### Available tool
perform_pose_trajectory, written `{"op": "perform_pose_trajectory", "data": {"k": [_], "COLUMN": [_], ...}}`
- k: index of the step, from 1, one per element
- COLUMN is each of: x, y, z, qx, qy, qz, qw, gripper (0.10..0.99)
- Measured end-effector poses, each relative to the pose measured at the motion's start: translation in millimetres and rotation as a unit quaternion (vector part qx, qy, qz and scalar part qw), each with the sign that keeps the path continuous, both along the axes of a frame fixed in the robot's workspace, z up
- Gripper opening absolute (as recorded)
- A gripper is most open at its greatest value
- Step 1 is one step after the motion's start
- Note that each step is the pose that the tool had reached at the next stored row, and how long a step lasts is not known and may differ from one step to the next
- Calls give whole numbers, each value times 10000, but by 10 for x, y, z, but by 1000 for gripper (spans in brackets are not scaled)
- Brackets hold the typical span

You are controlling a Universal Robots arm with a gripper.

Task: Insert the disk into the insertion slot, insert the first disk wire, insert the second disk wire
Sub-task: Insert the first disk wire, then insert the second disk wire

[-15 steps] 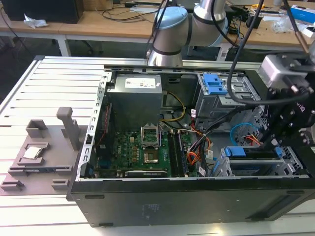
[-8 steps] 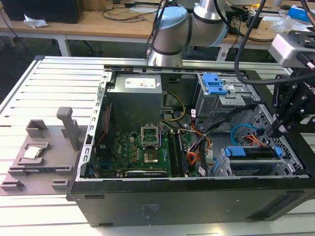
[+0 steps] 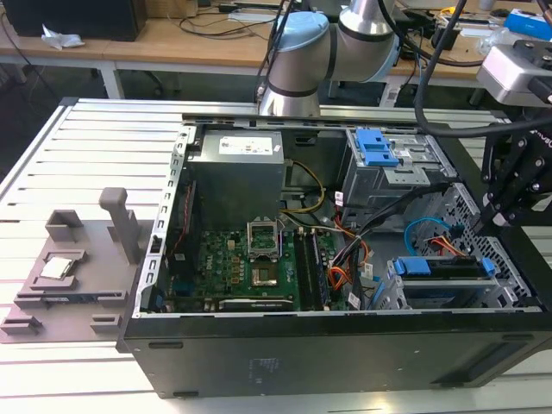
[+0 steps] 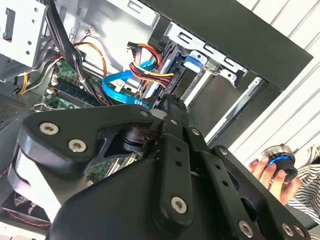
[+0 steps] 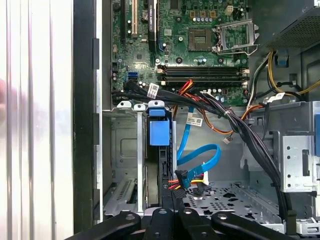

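Gripper (image 5: 169,197) fingers are drawn together, though I can't tell if they pinch a plug. Just ahead of the tips, the disk (image 5: 160,132) sits seated in the insertion slot (image 5: 122,150). I'd keep any plug square and push straight, because the blue data cable (image 5: 200,155) loops right beside the fingers and the black wire bundle (image 5: 240,130) crowds that same side.

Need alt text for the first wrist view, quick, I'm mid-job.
The end effector sits close to the wire connectors at the end of the disk, whose blue carrier stands edge-on in the insertion slot. A blue cable loops beside it, and the motherboard lies beyond.
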State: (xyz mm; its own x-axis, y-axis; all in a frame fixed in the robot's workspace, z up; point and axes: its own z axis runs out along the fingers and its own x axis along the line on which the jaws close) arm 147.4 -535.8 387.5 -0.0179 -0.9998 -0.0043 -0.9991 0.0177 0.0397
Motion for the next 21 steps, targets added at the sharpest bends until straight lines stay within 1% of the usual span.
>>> {"op": "perform_pose_trajectory", "data": {"k": [11,12,13,14,15,16,17,18,21], "x": [0,0,0,0,0,-1,-17,-24,-35], "y": [0,0,0,0,0,7,37,56,82], "z": [4,4,5,5,5,7,-13,-30,-53], "qx": [0,0,0,0,0,-2,1,1,1], "qy": [0,0,0,0,0,0,0,0,-1], "qz": [0,0,0,0,0,1,56,170,306], "qw": [10000,10000,10000,10000,10000,10000,10000,9999,9995], "gripper": [114,169,294,294,361,361,361,361,361]}}
